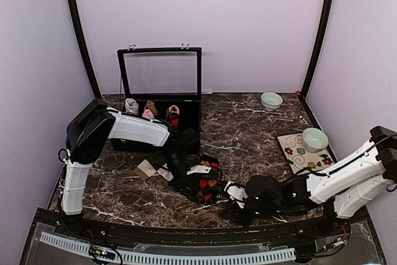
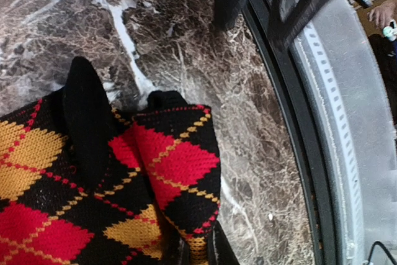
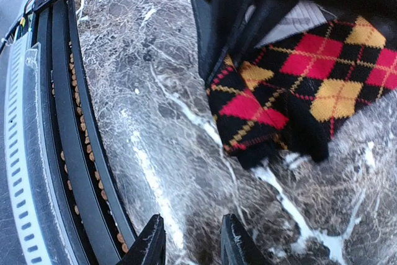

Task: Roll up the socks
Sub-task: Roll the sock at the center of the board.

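We see the argyle socks (image 2: 167, 166) bunched on the bench (image 1: 248, 134) near its front edge, at about 5 o'clock from the box (image 1: 161, 100). The left fingers (image 1: 200, 181) are closed tight, pinching the argyle fabric (the wrist view shows it gathered right at the tips). The right fingers (image 1: 228, 195) stand partly open with nothing between them, low over the bench at 4 o'clock of that pair. The cream socks (image 1: 149, 169) lie flat at 9 o'clock of the argyle pair.
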Motion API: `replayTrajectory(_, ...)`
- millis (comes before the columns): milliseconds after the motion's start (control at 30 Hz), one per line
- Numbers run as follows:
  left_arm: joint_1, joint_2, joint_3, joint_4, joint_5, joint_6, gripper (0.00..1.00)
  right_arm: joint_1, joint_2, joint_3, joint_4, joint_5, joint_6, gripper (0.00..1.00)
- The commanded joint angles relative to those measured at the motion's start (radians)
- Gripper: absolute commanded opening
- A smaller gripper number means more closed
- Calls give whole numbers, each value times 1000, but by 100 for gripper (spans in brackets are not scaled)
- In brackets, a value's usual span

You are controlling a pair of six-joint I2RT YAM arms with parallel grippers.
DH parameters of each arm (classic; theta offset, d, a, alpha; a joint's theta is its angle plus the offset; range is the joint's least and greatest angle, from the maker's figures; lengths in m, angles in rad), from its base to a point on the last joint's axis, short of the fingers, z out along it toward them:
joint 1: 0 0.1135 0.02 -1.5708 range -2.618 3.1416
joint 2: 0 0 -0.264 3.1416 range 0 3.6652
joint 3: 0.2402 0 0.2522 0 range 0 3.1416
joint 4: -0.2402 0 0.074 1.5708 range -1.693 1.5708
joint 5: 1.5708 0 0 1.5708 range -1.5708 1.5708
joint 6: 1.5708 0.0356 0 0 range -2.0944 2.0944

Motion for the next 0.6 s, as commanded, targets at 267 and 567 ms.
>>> replayTrajectory(267,-7,129,75,-258,-37,27,0,117,193,260,-105,224,-206,30)
replayTrajectory(567,-7,132,83,-245,-82,8,0,131,293,325,-109,303,-297,31)
